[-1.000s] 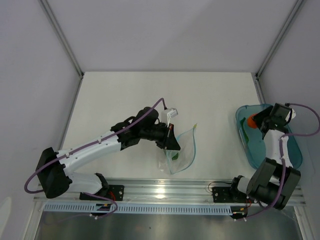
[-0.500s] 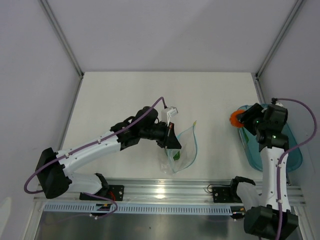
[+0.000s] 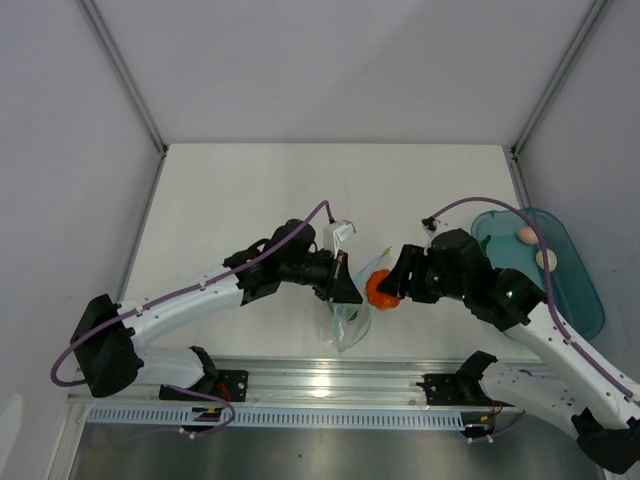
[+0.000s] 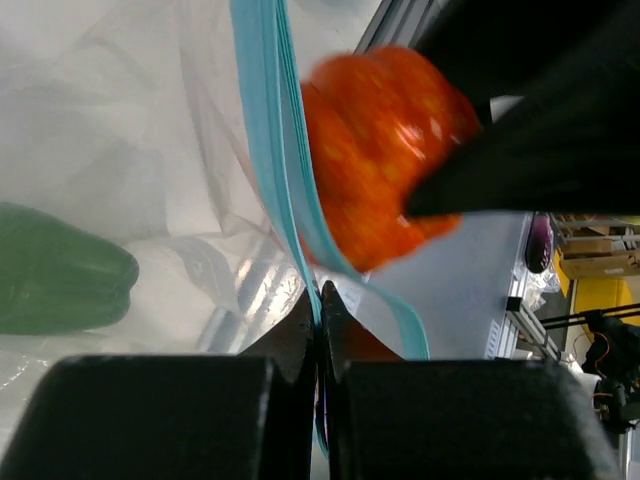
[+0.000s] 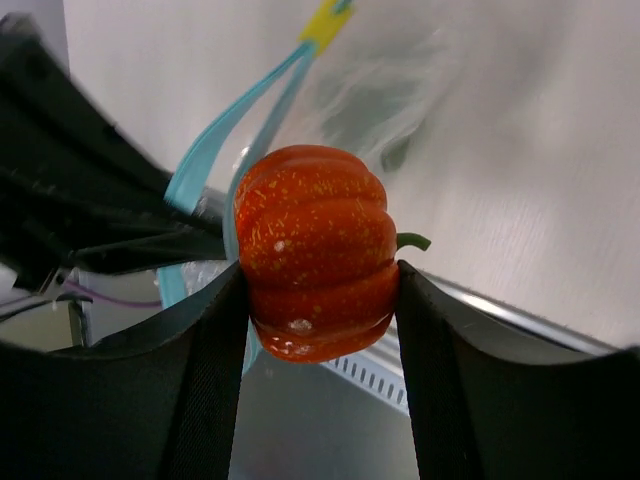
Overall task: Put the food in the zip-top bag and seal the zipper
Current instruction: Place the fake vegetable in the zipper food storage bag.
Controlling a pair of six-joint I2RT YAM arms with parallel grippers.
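Left arm: you see it reach from its base at the near left corner, slanting across the tabletop [image 3: 250,190] toward the middle, with the wrist bent down to the bag.
Left fingers [image 4: 320,310]: they are pressed fully together, and the zipper [image 4: 275,150] is pinched between their tips.
Right arm: it stretches from the near right base far to the left, well above the tabletop, and its wrist points at the left wrist.
Right fingers [image 3: 393,282]: they stand partly apart and clamp the orange-red round food [image 5: 315,265] from both sides.
Orange-red round food: it is ribbed like a pumpkin with a short green stem. It is off the tabletop, just beside the zipper at the bag's mouth; whether it is already past the mouth you cannot tell.
Zip-top bag [image 3: 350,325]: it lies near the front edge of the tabletop, between the two wrists. Its two teal strips are parted, with a yellow tab [image 5: 325,25] at their far end.
Green pepper [image 4: 60,270]: it lies inside the clear bag.
Pale eggs [image 3: 527,235]: both sit in the teal tray [image 3: 585,300] at the right, well apart from the bag.
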